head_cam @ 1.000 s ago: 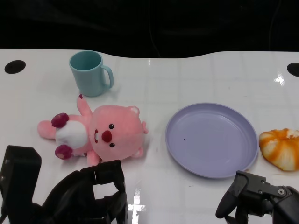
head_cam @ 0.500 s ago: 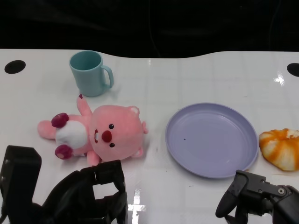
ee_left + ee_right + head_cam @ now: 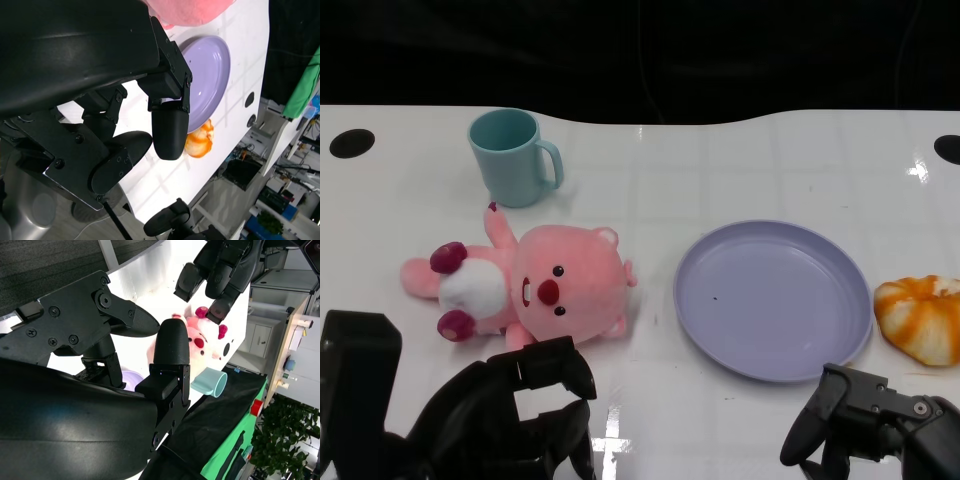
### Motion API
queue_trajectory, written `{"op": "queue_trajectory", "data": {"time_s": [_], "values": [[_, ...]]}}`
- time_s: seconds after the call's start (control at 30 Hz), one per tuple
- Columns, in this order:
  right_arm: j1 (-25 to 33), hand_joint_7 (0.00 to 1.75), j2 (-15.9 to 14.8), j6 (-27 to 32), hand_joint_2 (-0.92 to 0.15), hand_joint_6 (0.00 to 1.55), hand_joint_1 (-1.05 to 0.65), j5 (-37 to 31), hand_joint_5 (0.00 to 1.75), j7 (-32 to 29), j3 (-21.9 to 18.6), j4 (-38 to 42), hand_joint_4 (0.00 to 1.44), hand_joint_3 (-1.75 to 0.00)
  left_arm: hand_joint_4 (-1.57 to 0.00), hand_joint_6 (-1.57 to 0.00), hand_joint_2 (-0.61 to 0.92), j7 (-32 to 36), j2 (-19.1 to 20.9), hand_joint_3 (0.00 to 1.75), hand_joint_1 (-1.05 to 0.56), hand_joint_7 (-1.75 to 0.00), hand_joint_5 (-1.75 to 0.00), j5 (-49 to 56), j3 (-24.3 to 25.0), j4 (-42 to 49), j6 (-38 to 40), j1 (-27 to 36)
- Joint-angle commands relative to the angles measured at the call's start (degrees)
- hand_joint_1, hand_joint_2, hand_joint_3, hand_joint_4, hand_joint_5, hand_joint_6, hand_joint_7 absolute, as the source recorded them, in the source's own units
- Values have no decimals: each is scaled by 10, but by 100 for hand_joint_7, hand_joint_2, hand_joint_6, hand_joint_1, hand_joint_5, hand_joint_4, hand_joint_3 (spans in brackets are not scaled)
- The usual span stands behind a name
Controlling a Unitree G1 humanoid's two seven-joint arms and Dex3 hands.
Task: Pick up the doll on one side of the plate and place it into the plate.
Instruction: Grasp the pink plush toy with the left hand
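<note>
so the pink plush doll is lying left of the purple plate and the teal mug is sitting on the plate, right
Not quite. The pink plush doll does lie left of the purple plate, but the teal mug stands on the white table behind the doll, away from the plate, as the head view shows.

Both hands matte black: left hand (image 3: pixel 505 420) blocky, boxy shells; right hand (image 3: pixel 865 425) rounded fingers (image 3: pixel 172 347), visible screw heads.
</note>
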Motion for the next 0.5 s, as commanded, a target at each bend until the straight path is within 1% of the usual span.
{"op": "queue_trajectory", "data": {"time_s": [0.03, 0.07, 0.13, 0.17, 0.2, 0.27, 0.33, 0.37, 0.4, 0.5], "values": [[-3, 138, -5, 1, -62, 56, -18, -1, 168, -1, -1, -1, 63, -93, -67, -72, 41, 8, 8, 127, -23, -114, -150, 17, 5, -19, -27, -6], [-3, 138, -5, -1, -62, 56, -19, -2, 167, -2, -1, 0, 63, -93, -64, -68, 46, 9, 10, 114, -27, -108, -146, 22, 4, -23, -34, -6], [-4, 138, -4, -3, -62, 57, -19, -3, 167, -2, -1, 3, 64, -94, -61, -65, 52, 11, 13, 100, -31, -103, -141, 38, 1, -29, -53, -7], [-4, 138, -4, -2, -62, 57, -20, -2, 167, -2, -1, 4, 64, -93, -58, -61, 59, 12, 16, 83, -34, -94, -135, 51, -1, -33, -66, -7], [-5, 138, -4, -2, -62, 57, -20, -2, 167, -3, -1, 4, 64, -93, -56, -60, 66, 14, 19, 69, -36, -87, -131, 63, -3, -38, -76, -8], [-6, 138, -5, -2, -62, 57, -21, -4, 167, -3, -2, 5, 64, -93, -53, -57, 77, 19, 24, 47, -39, -74, -123, 83, -5, -52, -91, -10], [-7, 138, -5, -3, -63, 57, -21, -4, 168, -3, -2, 6, 64, -92, -50, -55, 85, 20, 32, 32, -40, -63, -117, 109, -7, -62, -117, -13], [-8, 138, -6, -3, -63, 57, -20, -4, 168, -2, -3, 7, 64, -91, -46, -53, 89, 20, 37, 25, -40, -58, -114, 124, -9, -66, -131, -14], [-8, 138, -6, -4, -63, 57, -20, -3, 168, -2, -3, 8, 64, -91, -44, -52, 91, 20, 40, 23, -40, -56, -112, 135, -10, -67, -142, -15], [-10, 138, -5, -3, -64, 57, -20, -2, 168, -2, -3, 10, 63, -91, -37, -46, 92, 15, 78, 21, -44, -51, -106, 200, -22, -71, -184, -27]]}}
